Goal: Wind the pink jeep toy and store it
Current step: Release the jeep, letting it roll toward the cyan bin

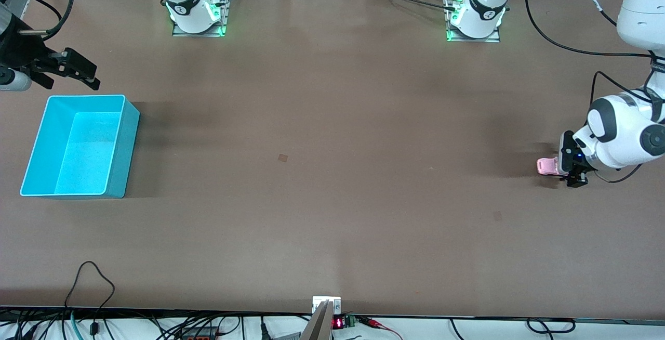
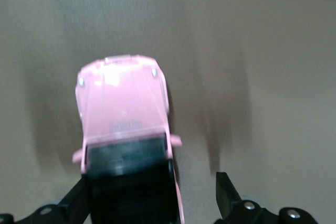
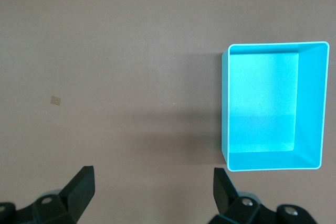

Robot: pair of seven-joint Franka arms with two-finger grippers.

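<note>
The pink jeep toy [image 2: 126, 129] is being left on the counter [image 1: 332, 173] between the left claw's [image 1: 566, 166] parted fingers; light, rigid, glossy, it is best pinched across its sides. The right claw [image 1: 78, 72], spread wide, is being kept waiting.

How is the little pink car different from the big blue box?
The pink jeep toy is tiny; the cyan bin is far bigger. The jeep is pale pink with a black roof; the bin is one bright blue-green colour. The jeep sits at the left arm's end of the table, between the open fingers of the left gripper; the bin sits at the right arm's end, with the open right gripper up beside it. Both rest on the table.
</note>
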